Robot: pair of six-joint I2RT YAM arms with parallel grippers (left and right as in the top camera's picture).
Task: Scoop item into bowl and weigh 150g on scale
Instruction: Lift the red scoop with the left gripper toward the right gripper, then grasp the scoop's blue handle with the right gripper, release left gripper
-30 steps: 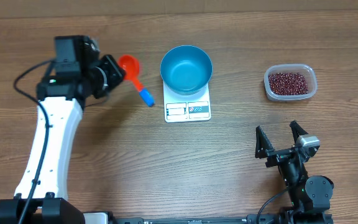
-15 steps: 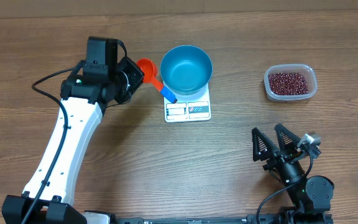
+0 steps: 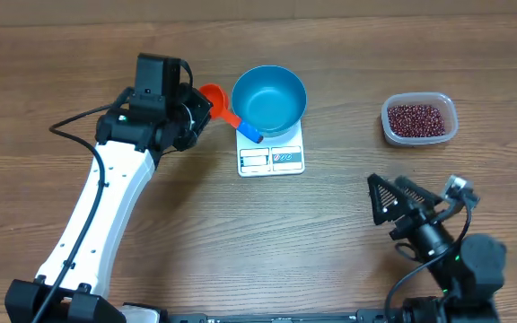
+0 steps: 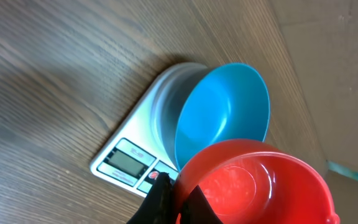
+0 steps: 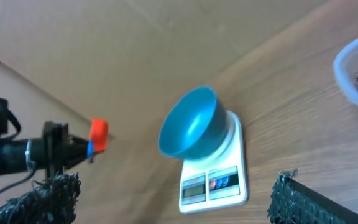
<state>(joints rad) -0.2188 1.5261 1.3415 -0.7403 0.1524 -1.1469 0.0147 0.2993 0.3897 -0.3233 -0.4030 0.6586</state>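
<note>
Wooden table (image 3: 330,233); left end effector (image 3: 201,109) clamps red scoop (image 3: 214,95) beside bowl (image 3: 269,100); right end effector (image 3: 400,196) gapes empty

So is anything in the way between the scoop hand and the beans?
Yes. The blue bowl on the scale sits between the left end effector, holding the red scoop, and the beans in the clear tub. Beyond the bowl, nothing else does.

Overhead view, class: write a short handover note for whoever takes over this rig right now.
Left gripper: shut on the red scoop, empty, held beside the blue bowl.
Right gripper: open, holding nothing.
Bowl sits empty on the white scale.
Red beans lie in the clear tub, far right.
Done: scoop picked up.
Left: scoop beans into bowl, weigh out the target.
</note>
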